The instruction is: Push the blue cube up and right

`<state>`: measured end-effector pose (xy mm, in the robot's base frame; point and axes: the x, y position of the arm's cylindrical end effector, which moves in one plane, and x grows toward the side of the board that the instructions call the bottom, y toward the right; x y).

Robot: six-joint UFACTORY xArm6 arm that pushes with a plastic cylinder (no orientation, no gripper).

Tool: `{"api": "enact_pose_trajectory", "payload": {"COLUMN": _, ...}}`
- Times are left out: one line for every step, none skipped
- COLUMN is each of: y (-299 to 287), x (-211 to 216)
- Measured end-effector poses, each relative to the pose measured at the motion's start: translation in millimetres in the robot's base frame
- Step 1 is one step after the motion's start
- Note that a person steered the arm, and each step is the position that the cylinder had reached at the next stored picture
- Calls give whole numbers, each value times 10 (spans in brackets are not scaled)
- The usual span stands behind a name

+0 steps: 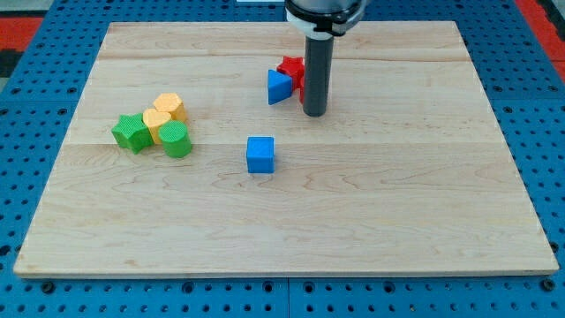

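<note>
The blue cube (260,154) lies near the middle of the wooden board (397,194). My tip (314,113) is on the board up and to the right of the cube, about a cube's width of bare wood between them. The rod rises to the view's top edge. A blue triangular block (279,86) and a red star-shaped block (290,69) sit just left of the rod, with the red one partly hidden behind it.
At the view's left is a tight cluster: a green star block (131,132), two yellow blocks (168,106) (156,121) and a green cylinder (176,140). The board lies on a blue pegboard surface (538,106).
</note>
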<state>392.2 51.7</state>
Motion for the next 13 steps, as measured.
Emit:
{"api": "enact_pose_trajectory", "payload": {"y": 379, "x": 451}}
{"api": "enact_pose_trajectory", "payload": {"y": -38, "x": 1334}}
{"api": "enact_pose_trajectory", "payload": {"y": -804, "x": 1686}}
{"api": "enact_pose_trajectory", "payload": {"y": -1236, "x": 1386}}
{"api": "enact_pose_trajectory", "payload": {"y": -1238, "x": 978}}
{"api": "enact_pose_trajectory", "payload": {"y": -1237, "x": 744}}
{"api": "enact_pose_trajectory", "payload": {"y": -1107, "x": 694}}
{"api": "enact_pose_trajectory", "payload": {"y": -951, "x": 694}}
{"api": "enact_pose_trajectory", "payload": {"y": -941, "x": 759}}
{"api": "enact_pose_trajectory", "payload": {"y": -936, "x": 889}}
{"api": "enact_pose_trajectory", "payload": {"y": -737, "x": 909}}
{"api": "enact_pose_trajectory", "payload": {"y": -441, "x": 787}}
{"api": "enact_pose_trajectory", "payload": {"y": -214, "x": 322}}
